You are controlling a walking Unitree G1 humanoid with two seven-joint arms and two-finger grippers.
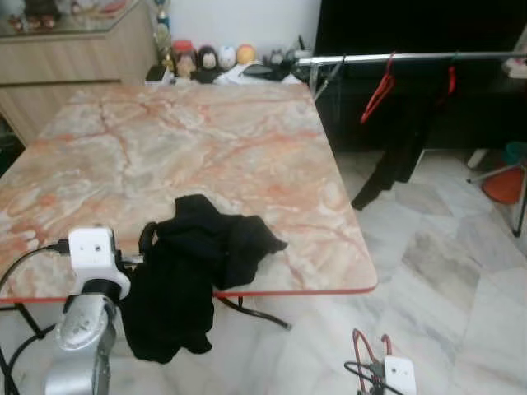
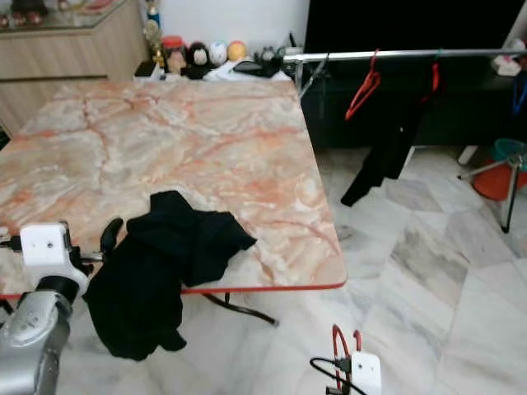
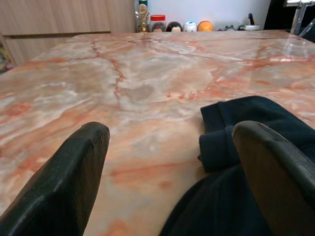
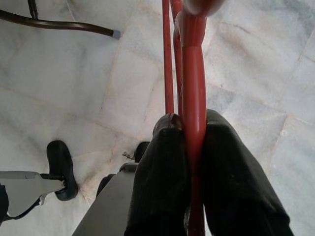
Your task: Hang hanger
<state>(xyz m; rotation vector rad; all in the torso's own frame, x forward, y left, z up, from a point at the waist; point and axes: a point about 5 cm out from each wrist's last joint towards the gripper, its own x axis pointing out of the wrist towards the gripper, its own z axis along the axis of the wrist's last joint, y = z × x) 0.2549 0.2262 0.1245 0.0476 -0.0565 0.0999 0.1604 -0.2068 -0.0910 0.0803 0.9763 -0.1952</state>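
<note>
The right tool (image 4: 194, 162) hangs low at about 5 o'clock in the head view, over the pale marble floor (image 1: 461, 271), and its two black fingers (image 4: 162, 187) are pressed together on the bar of a red hanger (image 4: 193, 73), which stands up from the clamp as a thin red loop (its hook end shows just above the white wrist block). The left tool (image 3: 167, 172) sits at roughly 8 o'clock, at the near edge of the table (image 1: 206, 140), a pink-veined marble top with a red rim; its fingers (image 3: 64, 187) are spread wide apart with nothing between them except bare tabletop and the edge of a black garment (image 1: 193, 263). That garment lies crumpled at the table's near edge, at about 7 o'clock, partly spilling over the rim toward the floor, just beside the left tool. At 1 o'clock a metal clothes rail (image 1: 412, 58) runs across in front of a dark cabinet, carrying another red hanger (image 1: 379, 90) and a dark garment on a hanger (image 1: 403, 148). Small figurines and jars (image 1: 206, 58) line the table's far edge at 12 o'clock.
</note>
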